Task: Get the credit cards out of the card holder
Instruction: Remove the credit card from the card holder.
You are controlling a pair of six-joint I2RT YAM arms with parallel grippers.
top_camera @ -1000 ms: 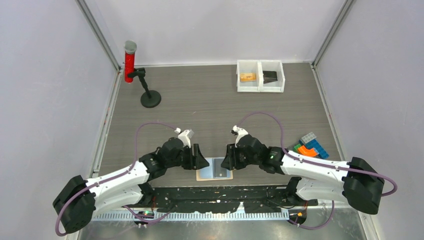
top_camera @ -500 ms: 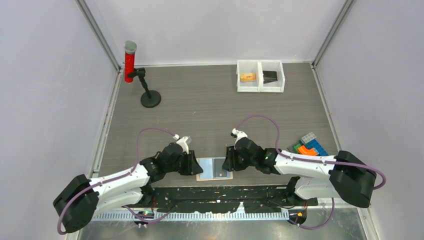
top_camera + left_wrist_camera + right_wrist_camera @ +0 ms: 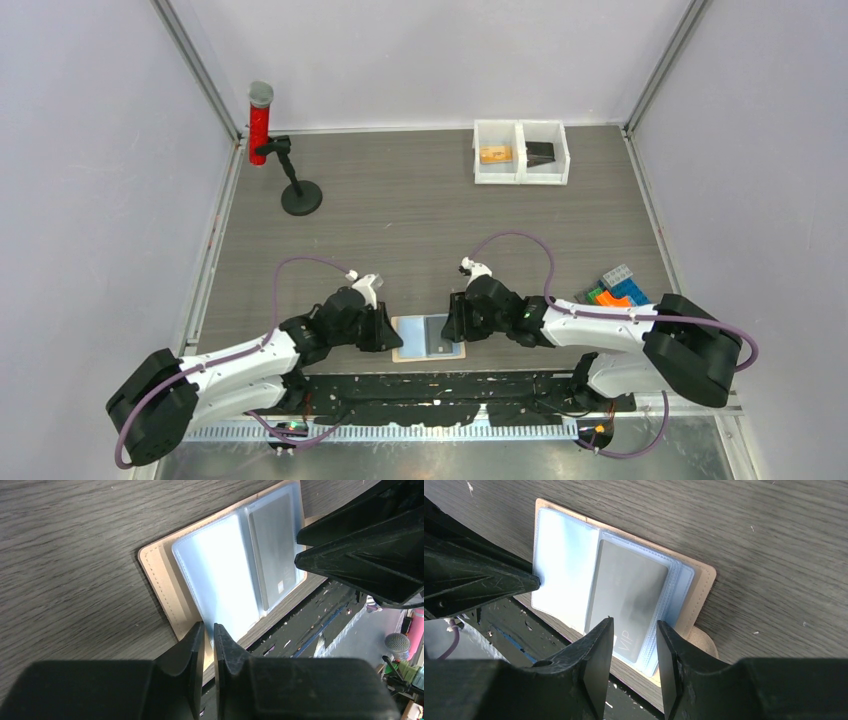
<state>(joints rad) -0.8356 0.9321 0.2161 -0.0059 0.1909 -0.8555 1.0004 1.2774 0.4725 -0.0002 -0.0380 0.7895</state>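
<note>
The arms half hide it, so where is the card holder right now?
In the top view the card holder lies open at the table's near edge, centre, between the left gripper and the right gripper.

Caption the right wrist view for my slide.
Open right tool poised over a grey card in the opened card holder.

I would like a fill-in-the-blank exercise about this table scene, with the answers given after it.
The card holder lies flat and ___. The grey card in its pocket bears the letters ___. The white bin at the far edge has ___ compartments.
Missing words: open; VIP; two.
</note>
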